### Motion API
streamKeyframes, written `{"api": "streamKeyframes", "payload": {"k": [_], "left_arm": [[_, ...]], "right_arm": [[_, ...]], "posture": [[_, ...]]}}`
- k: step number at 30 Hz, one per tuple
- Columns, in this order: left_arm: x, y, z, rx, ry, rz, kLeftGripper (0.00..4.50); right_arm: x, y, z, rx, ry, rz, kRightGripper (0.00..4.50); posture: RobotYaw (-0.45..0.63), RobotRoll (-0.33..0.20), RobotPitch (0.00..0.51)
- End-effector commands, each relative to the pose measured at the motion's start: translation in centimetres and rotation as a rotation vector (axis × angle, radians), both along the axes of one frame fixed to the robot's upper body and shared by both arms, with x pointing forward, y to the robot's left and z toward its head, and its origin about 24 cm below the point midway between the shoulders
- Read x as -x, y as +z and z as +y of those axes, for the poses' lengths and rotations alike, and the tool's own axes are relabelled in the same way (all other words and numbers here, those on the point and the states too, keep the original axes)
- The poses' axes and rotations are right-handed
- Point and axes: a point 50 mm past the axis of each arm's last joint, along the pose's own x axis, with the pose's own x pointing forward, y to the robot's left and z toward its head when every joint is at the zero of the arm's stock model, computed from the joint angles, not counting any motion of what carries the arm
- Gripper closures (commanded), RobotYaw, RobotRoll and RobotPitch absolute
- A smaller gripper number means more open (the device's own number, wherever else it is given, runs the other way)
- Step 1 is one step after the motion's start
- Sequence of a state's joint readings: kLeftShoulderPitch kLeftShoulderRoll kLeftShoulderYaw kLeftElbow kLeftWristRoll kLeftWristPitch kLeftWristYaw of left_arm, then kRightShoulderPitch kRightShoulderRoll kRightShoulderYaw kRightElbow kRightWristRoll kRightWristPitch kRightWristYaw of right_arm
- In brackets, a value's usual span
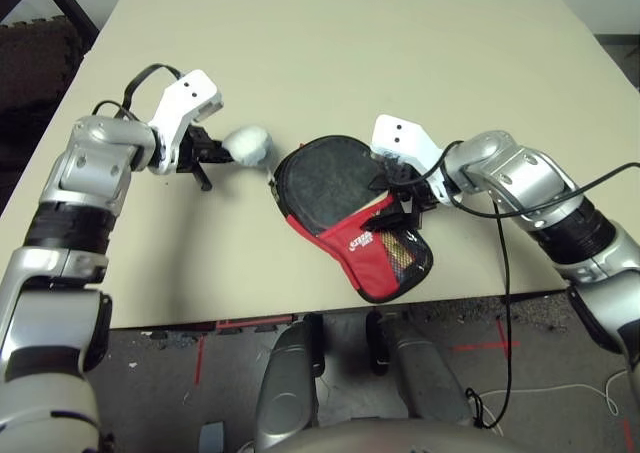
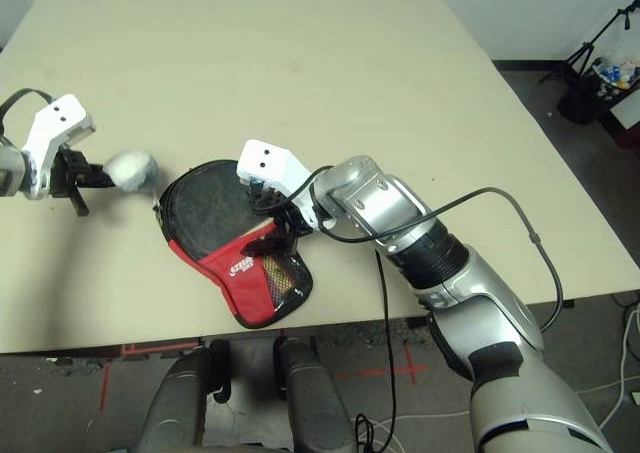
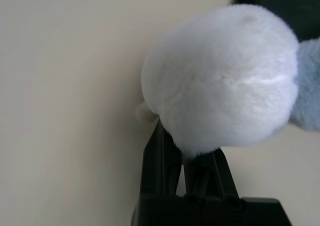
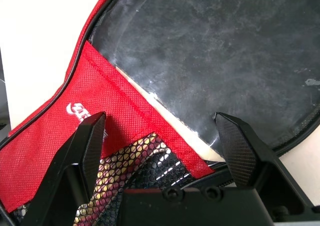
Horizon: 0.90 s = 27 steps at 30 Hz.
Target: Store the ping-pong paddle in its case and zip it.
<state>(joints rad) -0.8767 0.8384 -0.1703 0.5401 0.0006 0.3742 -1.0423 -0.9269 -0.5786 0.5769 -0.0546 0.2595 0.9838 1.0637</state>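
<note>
L gripper [image 1: 212, 155] was seen at the table's [image 1: 400, 53] left side, fingers clenched, tips against a white fluffy lump [image 1: 248, 145]; the lump was pinched. The lump lay just left of the case [image 1: 385, 263], apart from it by a narrow strip of bare top. The case lay near the table's front edge, its red handle end almost at that edge. The paddle [image 1: 325, 183] sat inside the case w/ its black face showing through a clear window, a red panel sewn over the handle end, mesh beside it. R gripper [image 4: 160, 136] hung over the panel's edge w/ fingers spread wide, nothing grasped. Behind & to the right of the case, much bare table was left.
</note>
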Motion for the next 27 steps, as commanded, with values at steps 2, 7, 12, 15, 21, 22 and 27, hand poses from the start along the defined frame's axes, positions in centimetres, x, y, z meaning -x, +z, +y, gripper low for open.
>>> {"api": "streamKeyframes", "payload": {"k": [2,7,12,15,21,22,27], "left_arm": [[-1.7,0.4,-0.3,-0.034,0.088,-0.096,4.49],[-3.2,0.3,-1.7,-0.078,0.098,-0.154,4.49],[-5.0,0.2,-4.0,-0.108,0.093,-0.29,4.49],[-5.8,-0.3,-5.4,-0.124,0.101,-0.387,4.49],[-6.7,-1.5,-8.0,-0.159,0.136,-0.516,4.49],[-6.8,-1.6,-8.5,-0.162,0.131,-0.535,4.49],[-7.2,-1.0,-11.6,-0.158,0.117,-0.663,4.49]], "right_arm": [[0.4,-2.2,0.3,0.047,0.012,0.063,0.0],[0.5,-2.3,0.6,0.041,0.019,0.062,0.0],[0.5,-2.4,0.9,0.036,0.021,0.059,0.0],[0.4,-2.5,1.1,0.033,0.018,0.059,0.0],[0.4,-2.6,1.2,0.026,0.011,0.06,0.0],[0.3,-2.7,1.2,0.025,0.01,0.06,0.0],[0.3,-2.8,1.3,0.019,0.013,0.059,0.0]], "posture": [[-0.02,0.0,0.25],[-0.02,0.0,0.255],[-0.03,0.0,0.256],[-0.03,0.0,0.256],[-0.04,0.0,0.254],[-0.04,0.0,0.254],[-0.05,0.0,0.255]]}}
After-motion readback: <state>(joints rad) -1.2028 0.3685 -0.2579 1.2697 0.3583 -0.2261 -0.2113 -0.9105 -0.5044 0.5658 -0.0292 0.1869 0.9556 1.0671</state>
